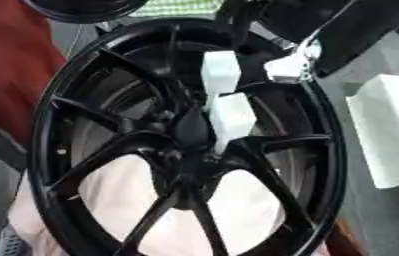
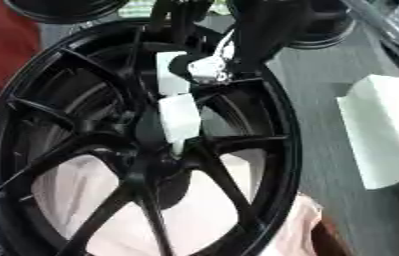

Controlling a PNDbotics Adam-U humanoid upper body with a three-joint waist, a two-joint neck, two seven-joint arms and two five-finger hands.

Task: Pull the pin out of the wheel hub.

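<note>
A: As it stands, what's there?
B: 1 wheel hub (image 1: 185, 145), glossy black w/ thin spokes, filling the frame. 1 white blocky pin (image 1: 230, 120) at centre, running toward 12.
A: Robot hand?
B: 1 robot hand (image 2: 204, 67) at 12 o'clock, by the pin's top; grip can't tell. 1 white block (image 1: 388, 131) at 3. No writing legible.

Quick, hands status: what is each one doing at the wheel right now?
Right hand: up at the black wheel, by the white piece near the hub; fingers cannot be told.
Left hand: not in view.
</note>
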